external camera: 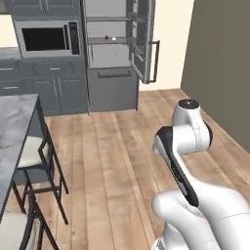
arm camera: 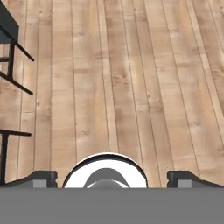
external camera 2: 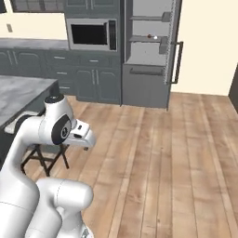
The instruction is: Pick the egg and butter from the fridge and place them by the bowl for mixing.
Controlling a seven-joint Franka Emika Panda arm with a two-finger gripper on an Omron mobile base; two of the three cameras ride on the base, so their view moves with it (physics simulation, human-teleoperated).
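Observation:
Across the room the dark grey fridge [external camera: 111, 90] [external camera 2: 144, 86] stands with its door [external camera: 145, 41] [external camera 2: 174, 46] swung open. On a grey shelf inside lies the egg [external camera: 114, 37] [external camera 2: 155, 36], a tiny white dot beside a reddish-brown ball [external camera: 107, 36] [external camera 2: 149, 36]. The butter and the bowl are out of view. My gripper [arm camera: 113, 179] hangs folded near the base, far from the fridge, and points down at the wooden floor. Its fingertips [arm camera: 43, 178] stand wide apart, open, with nothing between them.
A black-windowed microwave [external camera: 46, 39] [external camera 2: 92, 33] sits over grey cabinets left of the fridge. A grey marble counter [external camera: 14, 132] [external camera 2: 23, 93] with dark-legged stools [external camera: 34, 151] [arm camera: 13, 57] runs along the left. Bare wooden floor [external camera: 112, 146] stretches toward the fridge.

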